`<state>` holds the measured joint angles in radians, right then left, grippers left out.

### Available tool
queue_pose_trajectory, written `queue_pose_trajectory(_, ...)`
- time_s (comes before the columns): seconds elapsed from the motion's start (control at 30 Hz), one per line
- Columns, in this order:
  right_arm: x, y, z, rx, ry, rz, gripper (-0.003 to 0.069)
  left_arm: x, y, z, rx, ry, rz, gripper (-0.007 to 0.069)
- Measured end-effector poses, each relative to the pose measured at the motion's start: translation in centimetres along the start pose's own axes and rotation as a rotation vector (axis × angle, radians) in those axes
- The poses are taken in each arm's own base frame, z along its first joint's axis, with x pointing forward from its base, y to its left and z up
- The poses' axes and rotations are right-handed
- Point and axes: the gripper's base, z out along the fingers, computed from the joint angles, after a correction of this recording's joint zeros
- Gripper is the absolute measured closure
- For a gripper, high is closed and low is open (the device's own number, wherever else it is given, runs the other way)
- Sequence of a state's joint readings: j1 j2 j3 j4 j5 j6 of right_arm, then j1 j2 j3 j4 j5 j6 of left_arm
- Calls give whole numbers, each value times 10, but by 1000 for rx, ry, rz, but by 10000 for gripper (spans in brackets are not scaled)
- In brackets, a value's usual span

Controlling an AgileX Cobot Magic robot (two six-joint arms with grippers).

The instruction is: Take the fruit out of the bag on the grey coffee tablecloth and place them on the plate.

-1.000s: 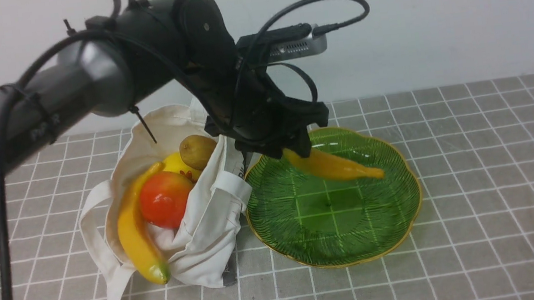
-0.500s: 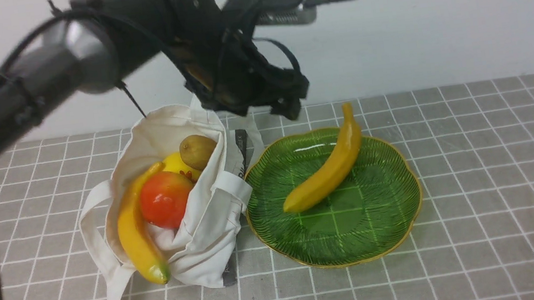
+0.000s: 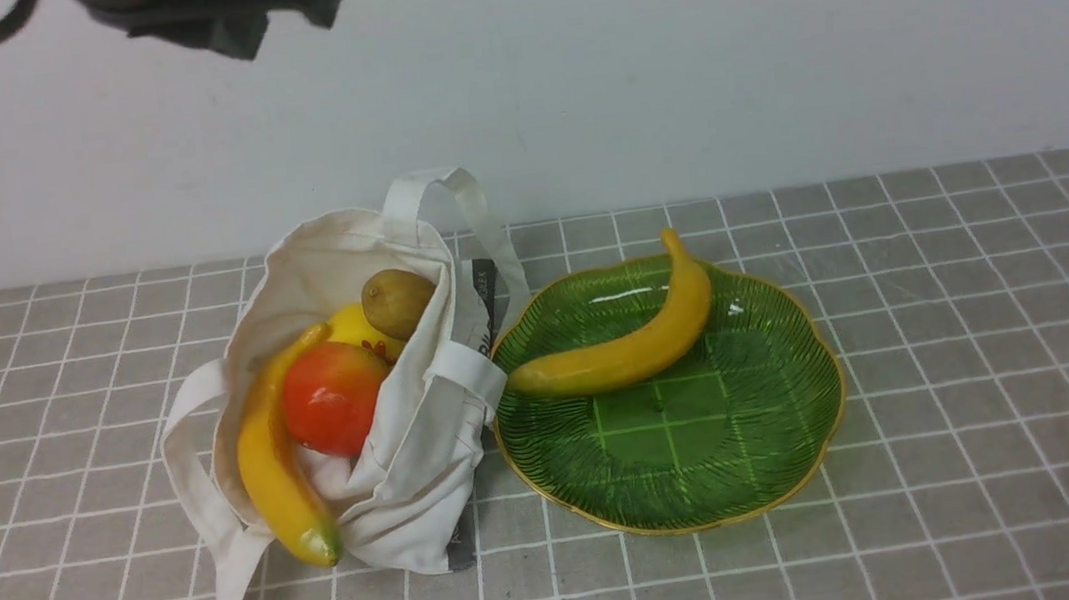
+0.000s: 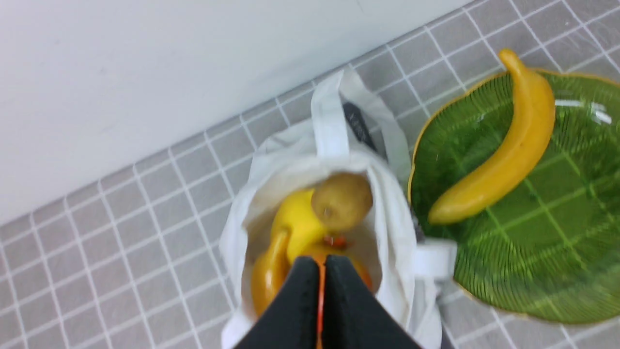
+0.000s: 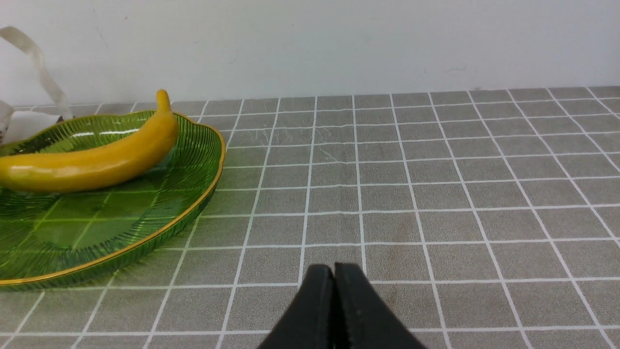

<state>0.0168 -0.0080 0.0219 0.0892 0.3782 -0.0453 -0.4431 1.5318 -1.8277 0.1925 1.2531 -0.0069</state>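
The cream bag [image 3: 411,455] lies open on the grey tablecloth [image 3: 958,393]. In it are a banana [image 3: 272,471], a red-orange ball [image 3: 334,398], a brownish-green oval [image 3: 397,301] and a yellow red-marked piece [image 3: 357,330]. A second banana [image 3: 621,350] lies on the back of the green plate [image 3: 681,525], right of the bag. My left gripper [image 3: 261,19] is high above the bag at the top edge; the left wrist view shows it [image 4: 322,264] shut and empty over the red-orange ball. My right gripper [image 5: 334,271] is shut and empty, low over the cloth right of the plate [image 5: 145,223].
A white wall runs along the back of the table. The bag's strap handles [image 3: 216,598] trail toward the front left, and one loop [image 3: 441,185] stands up at the back. Bare cloth lies right of the plate.
My left arm has let go of the banana and risen up and left, away from the plate. The banana has swung round and settled on the plate's back half.
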Motion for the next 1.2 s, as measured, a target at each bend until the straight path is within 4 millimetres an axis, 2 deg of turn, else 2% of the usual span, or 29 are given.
queue_pose_trajectory(0.07, 0, 0, 0, 0, 0, 0, 673, 14, 0, -5, 0, 21, 0, 632)
queue_pose_trajectory(0.1, 0, 0, 0, 0, 0, 0, 673, 33, 2, -18, 0, 30, -4, 632)
queue_pose_trajectory(0.13, 0, 0, 0, 0, 0, 0, 673, 38, 1, -17, 1, 45, -1, 632)
queue_pose_trajectory(0.17, 0, 0, 0, 0, 0, 0, 673, 55, 1, -23, 1, 61, -10, 632)
queue_pose_trajectory(0.2, 0, 0, 0, 0, 0, 0, 673, 81, 2, -35, 1, 58, -29, 632)
queue_pose_trajectory(0.27, 0, 0, 0, 0, 0, 0, 673, 113, 1, -42, 13, 26, -57, 632)
queue_pose_trajectory(0.33, 0, 0, 0, 0, 0, 0, 673, 136, -2, -45, 32, -16, -82, 632)
queue_pose_trajectory(0.4, 0, 0, 0, 0, 0, 0, 673, 165, -7, -39, 60, -70, -121, 632)
queue_pose_trajectory(0.5, 0, 0, 0, 0, 0, 0, 673, 214, -16, -28, 114, -238, -202, 632)
queue_pose_trajectory(0.53, 0, 0, 0, 0, 0, 0, 673, 226, -19, -20, 124, -281, -212, 632)
queue_pose_trajectory(0.57, 0, 0, 0, 0, 0, 0, 673, 227, -19, -23, 124, -291, -213, 632)
queue_pose_trajectory(0.67, 0, 0, 0, 0, 0, 0, 673, 265, -27, -4, 155, -473, -228, 632)
queue_pose_trajectory(0.83, 0, 0, 0, 0, 0, 0, 673, 288, -32, 10, 169, -540, -227, 632)
queue_pose_trajectory(1.03, 0, 0, 0, 0, 0, 0, 673, 314, -37, 32, 168, -457, -220, 632)
queue_pose_trajectory(1.2, 0, 0, 0, 0, 0, 0, 673, 323, -39, 39, 166, -416, -217, 632)
